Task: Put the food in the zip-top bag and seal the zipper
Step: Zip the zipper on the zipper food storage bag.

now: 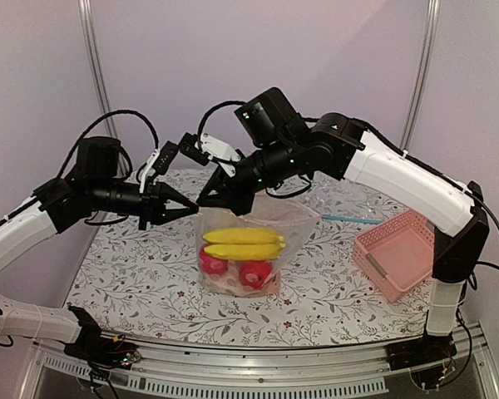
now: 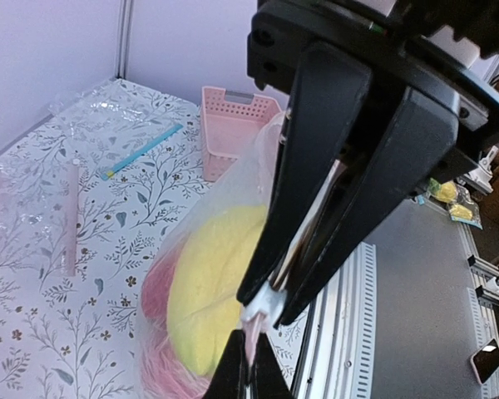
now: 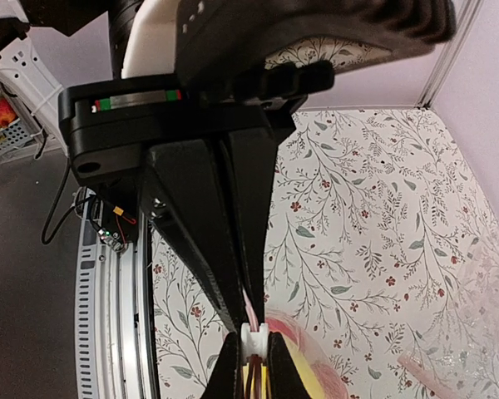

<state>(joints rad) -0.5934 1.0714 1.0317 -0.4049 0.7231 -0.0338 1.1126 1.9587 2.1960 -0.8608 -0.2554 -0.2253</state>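
Food's in: bananas (image 1: 243, 237) and red fruits (image 1: 255, 273) sit inside the zip-top bag (image 1: 295, 237), mid-table, left of the pink basket (image 1: 399, 249). We see the left gripper (image 1: 191, 212) and right gripper (image 1: 206, 202) both pinched shut on the zipper (image 1: 258, 214) at its left end, tips side by side. We reckon left anchors the corner so right can run the seal rightward.

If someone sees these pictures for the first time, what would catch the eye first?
The clear zip-top bag held upright in the middle of the table, with yellow bananas and red fruits inside. The left hand and right hand both pinch its top edge, close together. A pink basket sits at the right side.
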